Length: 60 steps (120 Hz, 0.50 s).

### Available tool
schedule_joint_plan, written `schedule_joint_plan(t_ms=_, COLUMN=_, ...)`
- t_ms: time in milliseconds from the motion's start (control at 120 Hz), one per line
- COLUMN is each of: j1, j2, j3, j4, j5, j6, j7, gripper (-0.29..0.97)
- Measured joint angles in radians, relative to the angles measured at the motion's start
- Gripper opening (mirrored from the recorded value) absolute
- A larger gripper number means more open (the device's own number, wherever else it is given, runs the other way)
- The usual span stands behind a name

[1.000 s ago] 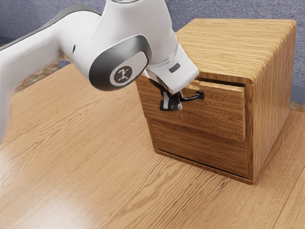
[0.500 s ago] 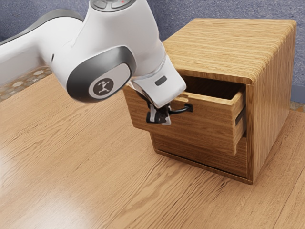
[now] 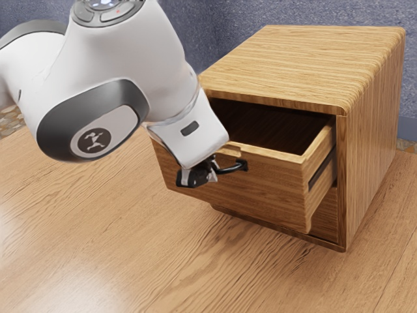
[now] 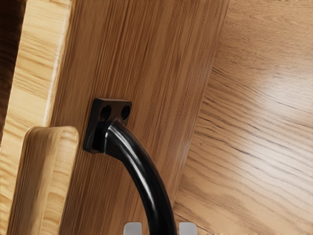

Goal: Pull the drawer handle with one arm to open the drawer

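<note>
Drawer (image 3: 267,186) woodgrain, handle (image 4: 142,166) curved black, seemingly gripped

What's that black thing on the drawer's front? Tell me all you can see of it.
It is the drawer handle, a glossy black curved bar, metal by its look. One end widens into a flat plate with two screw holes, fixed to the wooden drawer front. The bar arches out from the wood. The end effector is shut on the bar, with the drawer partly open.
</note>
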Motion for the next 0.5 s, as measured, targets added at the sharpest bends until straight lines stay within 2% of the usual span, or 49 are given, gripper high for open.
schedule_joint_plan(t_ms=167, j1=-0.002, j2=-0.018, j3=0.0, j4=-0.025, j5=-0.01, j6=-0.01, j7=-0.002, gripper=-0.09)
schedule_joint_plan(t_ms=500, j1=-0.005, j2=-0.121, j3=0.005, j4=-0.122, j5=-0.022, j6=-0.022, j7=-0.005, gripper=-0.07)
